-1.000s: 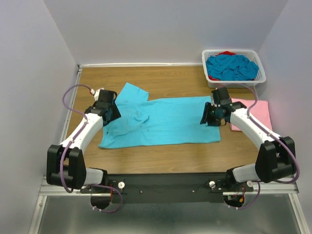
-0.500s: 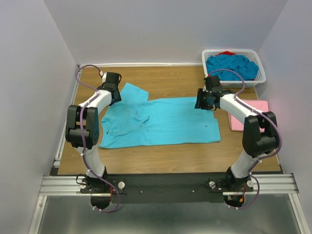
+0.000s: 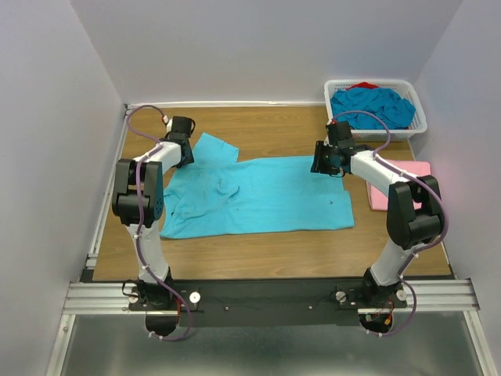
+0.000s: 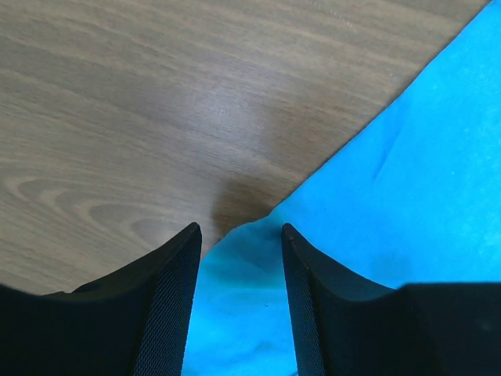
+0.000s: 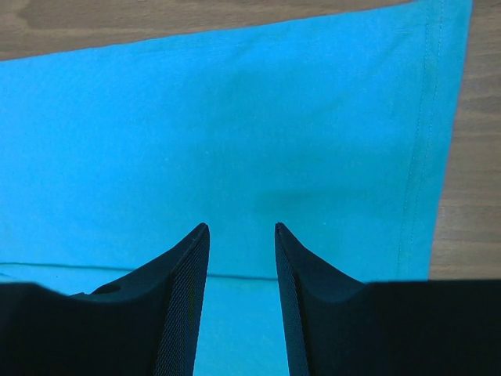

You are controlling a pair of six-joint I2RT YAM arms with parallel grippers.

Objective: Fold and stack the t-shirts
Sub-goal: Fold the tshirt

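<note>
- The turquoise t-shirt (image 3: 254, 196) lies spread flat across the middle of the counter (image 3: 258, 251), with one sleeve toward the far left.
- A white basket (image 3: 421, 117) in the far right corner holds a heap of more turquoise shirts (image 3: 372, 108). A pink shirt (image 3: 419, 172) lies just beside the spread shirt's right end, partly hidden by the right arm.
- The overhead view hides the jaw gaps. The left wrist view shows the left hand (image 4: 239, 231) a little open, straddling the shirt's edge where cloth meets bare wood and gripping nothing.
- In its wrist view the right hand (image 5: 241, 227) is likewise slightly parted and empty, above flat cloth near the hem seam.
- A second ago both hands were nearer, at the shirt's ends. Now they are at its far edge, and the shirt has not moved.
</note>
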